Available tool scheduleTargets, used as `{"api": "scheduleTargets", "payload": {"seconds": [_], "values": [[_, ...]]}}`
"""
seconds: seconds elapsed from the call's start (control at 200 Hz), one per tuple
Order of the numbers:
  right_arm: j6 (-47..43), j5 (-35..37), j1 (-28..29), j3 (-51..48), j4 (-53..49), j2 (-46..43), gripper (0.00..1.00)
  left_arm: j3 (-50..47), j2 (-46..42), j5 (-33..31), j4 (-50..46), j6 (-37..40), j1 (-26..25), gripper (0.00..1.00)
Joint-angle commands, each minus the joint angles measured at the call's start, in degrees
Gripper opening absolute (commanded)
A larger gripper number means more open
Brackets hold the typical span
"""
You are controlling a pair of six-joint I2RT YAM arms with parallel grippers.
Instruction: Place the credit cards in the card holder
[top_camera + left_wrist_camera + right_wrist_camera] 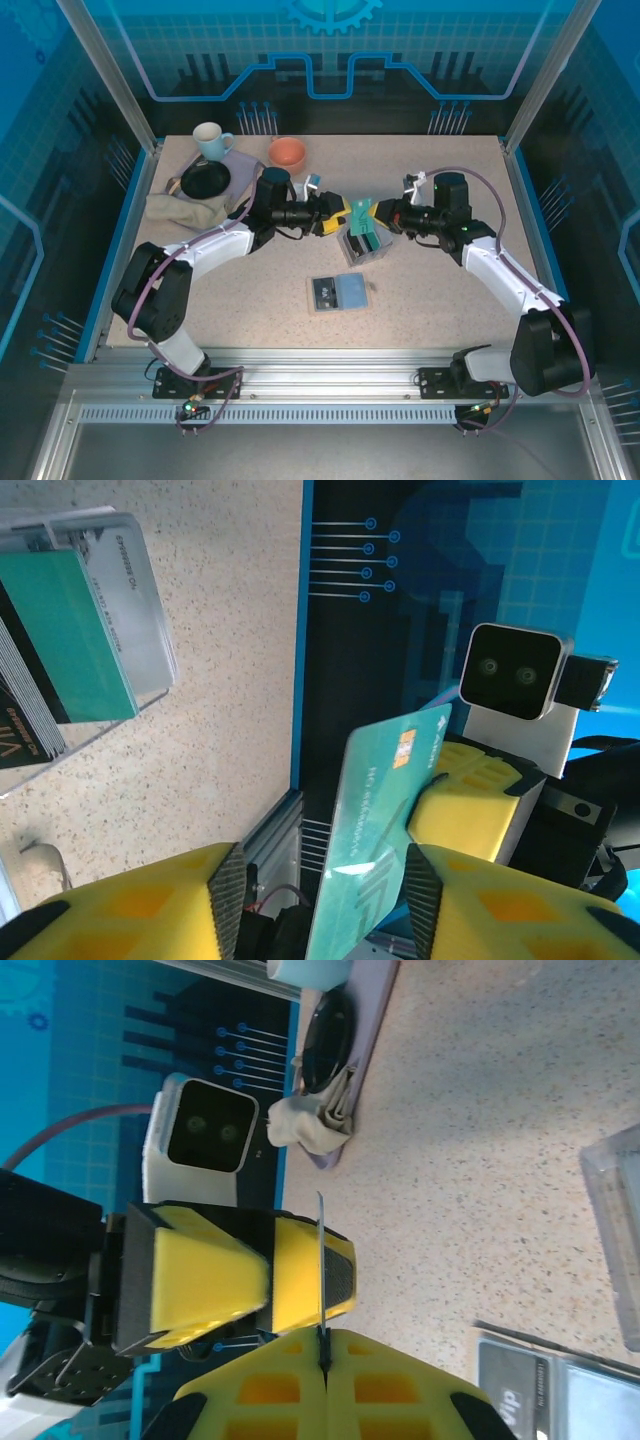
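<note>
Progress looks early: right jaws pinch a thin teal-green plastic card (380,810) between spread left jaws; grey folding card holder (350,291) waits lower centre.

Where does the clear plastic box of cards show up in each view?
Top external: clear box, table centre, below the left end effector and right end effector.
Left wrist: upper left, teal stack inside.
Right wrist: cut by the right edge.
Shared landmark: the yellow fingers meeting around the held teal card.
</note>
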Motion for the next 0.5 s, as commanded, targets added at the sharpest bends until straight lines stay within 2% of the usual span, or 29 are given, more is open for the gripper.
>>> {"api": "scheduleTargets", "payload": {"seconds": [0.0,0.14,0.415,0.495], "values": [[3.4,-2.9,-0.7,-0.8,4.3,0.7,0.00,2.2,0.8,3.2,2.4,-0.7,-0.3,0.47],[4.5,-3.5,-0.7,-0.8,5.9,1.6,0.00,2.2,0.6,4.1,3.5,-1.0,-0.5,0.42],[3.5,-2.0,-0.7,-2.2,3.1,2.3,0.00,2.0,-0.9,4.1,1.7,0.9,-0.6,0.08],[2.7,-1.7,-0.6,-2.5,1.9,2.3,0.01,1.5,-1.3,4.1,1.8,1.3,-0.6,0.03]]}}
